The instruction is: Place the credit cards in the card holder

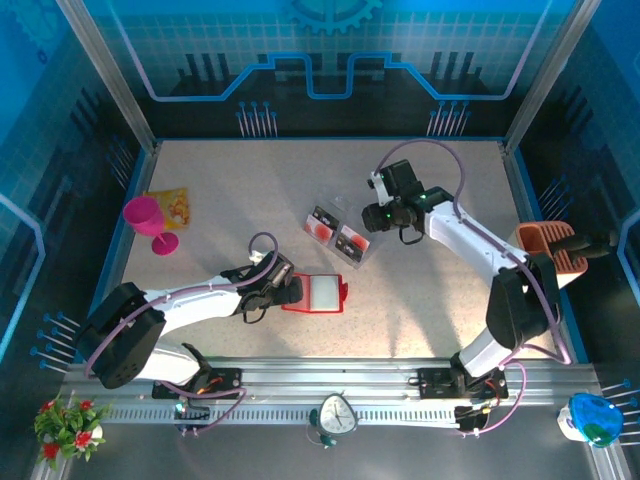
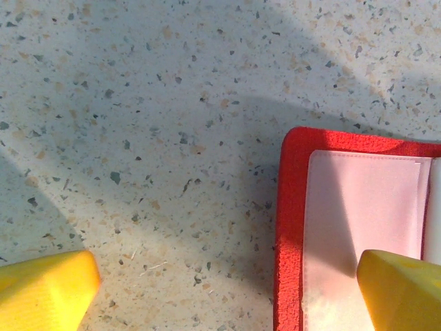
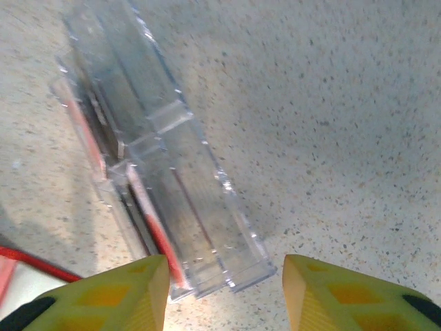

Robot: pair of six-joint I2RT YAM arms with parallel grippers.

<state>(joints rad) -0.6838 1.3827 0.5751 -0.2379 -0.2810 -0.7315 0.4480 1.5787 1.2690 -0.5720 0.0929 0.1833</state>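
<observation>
My left gripper (image 1: pixel 284 291) is spread wide and my right gripper (image 3: pixel 224 289) is half open; neither grasps anything.

The red card holder (image 1: pixel 316 294) lies unfolded on the table (image 1: pixel 430 310), pale inside up, with one left finger (image 2: pixel 403 289) over that lining and the other over bare tabletop. The two credit cards (image 1: pixel 336 232) sit mid-table inside clear sleeves (image 3: pixel 182 207), apart from the holder. My right jaws hover above and beside the sleeves, not clamped on them.
</observation>
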